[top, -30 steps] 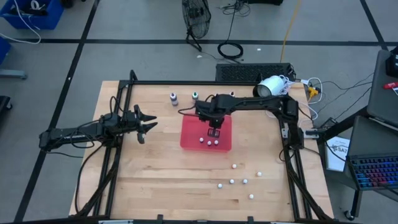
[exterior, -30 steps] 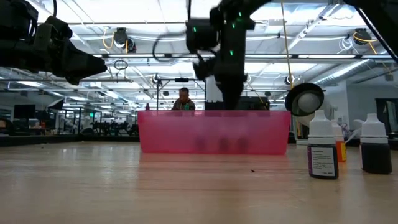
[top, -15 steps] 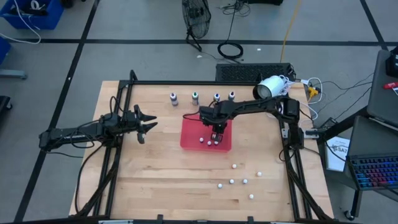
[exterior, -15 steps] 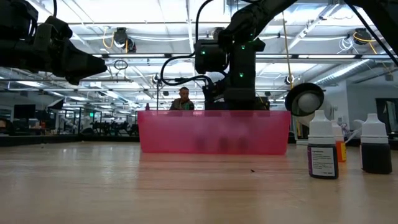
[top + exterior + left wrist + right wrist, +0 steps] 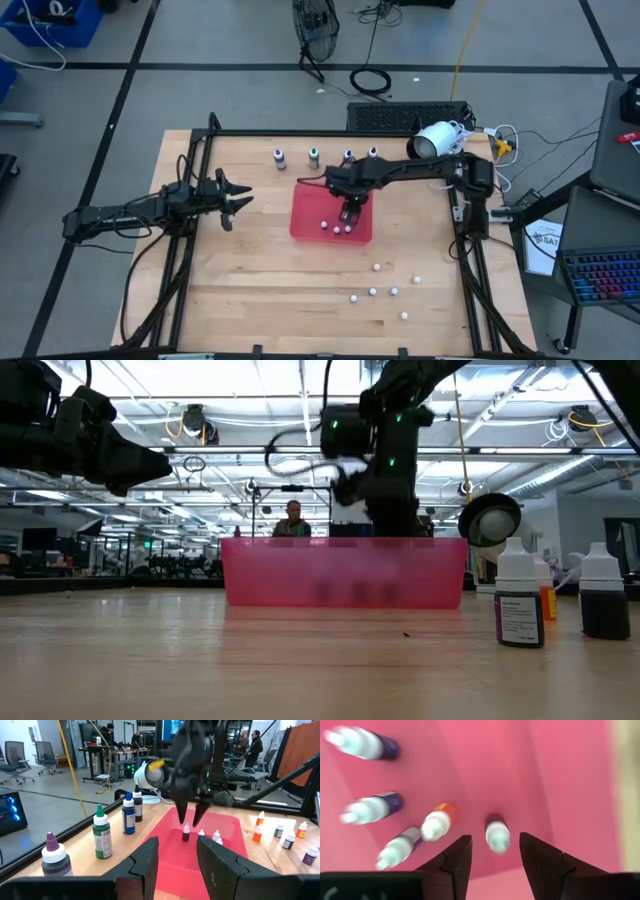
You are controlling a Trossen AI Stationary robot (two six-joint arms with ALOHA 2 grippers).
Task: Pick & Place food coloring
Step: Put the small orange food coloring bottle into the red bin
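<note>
Bottles of food coloring lie nearest: loose bottles (image 5: 376, 267) stand scattered on the front right of the worktop (image 5: 250, 290), white-capped with dark or orange bodies and pale labels.

Behind them sits the pink tray (image 5: 305, 225), holding several more upright bottles. The right claw (image 5: 346, 213) hangs over the tray's right half, fingers spread, pointing down at one white-capped bottle (image 5: 497, 835) with a dark reddish body. That bottle stands on the tray floor below the fingertips, apart from them and lined up with the gap. An orange-shouldered bottle (image 5: 436, 825) stands just beside it.

This is a release, not an approach. The claw should rise straight, so that neither finger brushes the cap and tips the narrow bottle.

To the tray's left the left claw (image 5: 232, 200) waits above the worktop, fingers apart.

Farthest back stands a row of four bottles: purple top (image 5: 52, 857), green top (image 5: 101, 837), blue top (image 5: 129, 817) and a dark one (image 5: 137, 805).
</note>
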